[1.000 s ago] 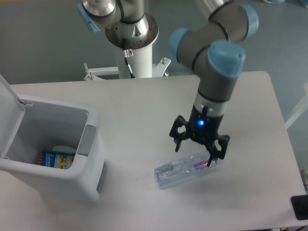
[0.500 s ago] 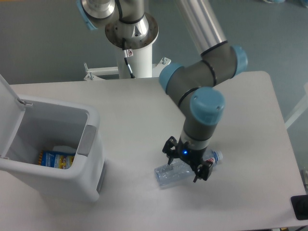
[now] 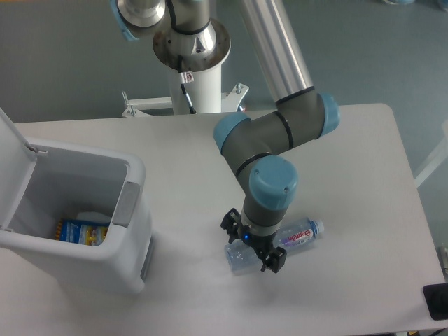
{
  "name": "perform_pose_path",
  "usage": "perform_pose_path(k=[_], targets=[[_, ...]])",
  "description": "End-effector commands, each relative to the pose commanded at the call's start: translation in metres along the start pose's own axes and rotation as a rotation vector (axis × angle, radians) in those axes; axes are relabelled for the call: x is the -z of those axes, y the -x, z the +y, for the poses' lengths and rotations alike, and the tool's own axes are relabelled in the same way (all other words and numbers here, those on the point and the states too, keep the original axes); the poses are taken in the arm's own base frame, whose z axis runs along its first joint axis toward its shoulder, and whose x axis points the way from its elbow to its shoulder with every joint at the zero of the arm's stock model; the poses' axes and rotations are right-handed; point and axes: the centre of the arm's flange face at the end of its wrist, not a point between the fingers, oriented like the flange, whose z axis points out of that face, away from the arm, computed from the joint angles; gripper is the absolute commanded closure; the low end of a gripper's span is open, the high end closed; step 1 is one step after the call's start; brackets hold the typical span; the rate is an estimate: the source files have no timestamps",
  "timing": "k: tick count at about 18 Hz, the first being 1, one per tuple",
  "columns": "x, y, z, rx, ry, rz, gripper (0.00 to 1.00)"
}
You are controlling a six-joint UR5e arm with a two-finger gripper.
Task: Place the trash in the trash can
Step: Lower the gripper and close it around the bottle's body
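Tool [image 3: 253, 243] low over the bottle [image 3: 280, 243] lying on the counter [image 3: 210, 154] — fingers apart, astride it; bin [image 3: 77, 224] left, lid up.

A pale desk [image 3: 189, 150] fills most of the room's floor view; at five o'clock, a small black object [image 3: 435, 302] sits on its corner edge.

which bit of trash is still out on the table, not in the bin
The clear water bottle, lying on its side under the gripper. The blue-and-yellow packet is inside the open trash can.
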Motion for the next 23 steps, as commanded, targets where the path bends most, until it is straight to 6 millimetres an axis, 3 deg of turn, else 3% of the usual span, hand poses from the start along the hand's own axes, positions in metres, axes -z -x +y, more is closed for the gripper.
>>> perform_pose_path(k=[6, 9, 15, 18, 23], targets=[[-0.025, -0.007, -0.011, -0.025, 0.065, 0.011, 0.01], [-0.026, -0.009, -0.024, -0.041, 0.108, -0.014, 0.20], [-0.020, -0.008, -0.027, 0.002, 0.095, -0.024, 0.62], [-0.011, -0.002, -0.031, 0.024, 0.083, -0.043, 0.67], [0.047, 0.023, -0.035, 0.126, -0.057, -0.099, 0.67]])
